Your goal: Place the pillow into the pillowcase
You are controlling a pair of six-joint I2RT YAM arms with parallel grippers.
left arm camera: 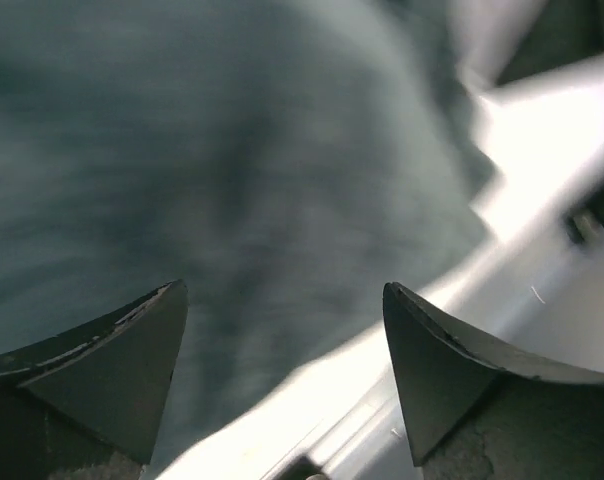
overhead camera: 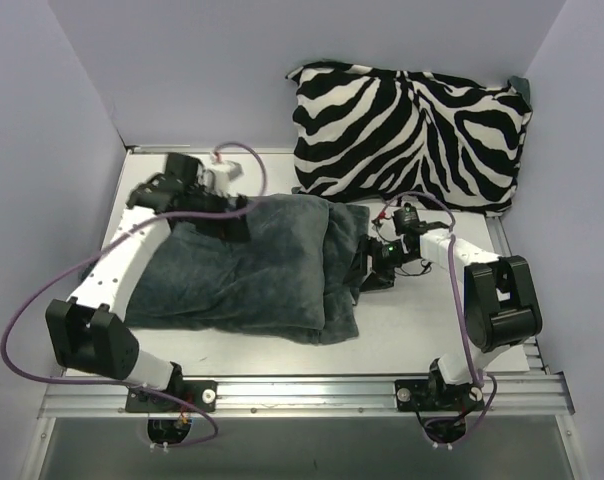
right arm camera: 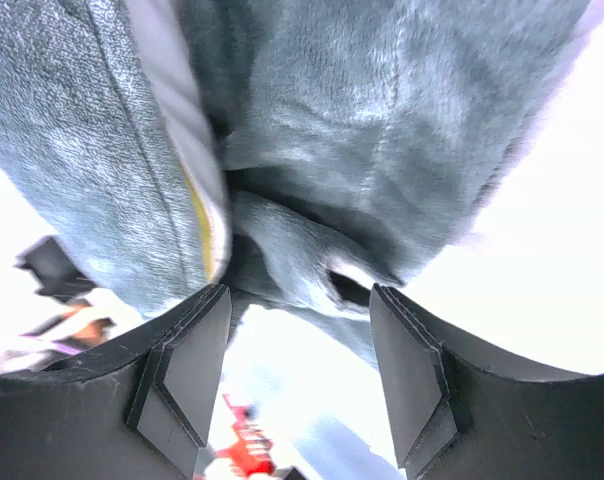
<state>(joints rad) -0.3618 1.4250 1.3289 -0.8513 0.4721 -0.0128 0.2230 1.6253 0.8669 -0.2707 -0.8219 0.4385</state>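
Note:
The pillowcase (overhead camera: 252,265) lies plump on the table with its dark grey-teal plush face up, and it fills the left wrist view (left arm camera: 232,170). Only a thin pale and yellow piped edge of the pillow (right arm camera: 208,225) shows, in the pillowcase's folded mouth (right arm camera: 382,130); the rest is hidden inside. My left gripper (overhead camera: 232,222) hovers over the case's back edge, open (left arm camera: 282,300), with nothing between its fingers (left arm camera: 112,370). My right gripper (overhead camera: 365,268) sits at the case's right end, open (right arm camera: 300,300) just short of the fabric and gripping nothing.
A plump zebra-print cushion (overhead camera: 412,135) leans against the back wall on the right. Walls close in the left side and the back. The metal rail (overhead camera: 302,392) with both arm bases runs along the near edge. Bare white table (overhead camera: 422,330) lies right of the pillowcase.

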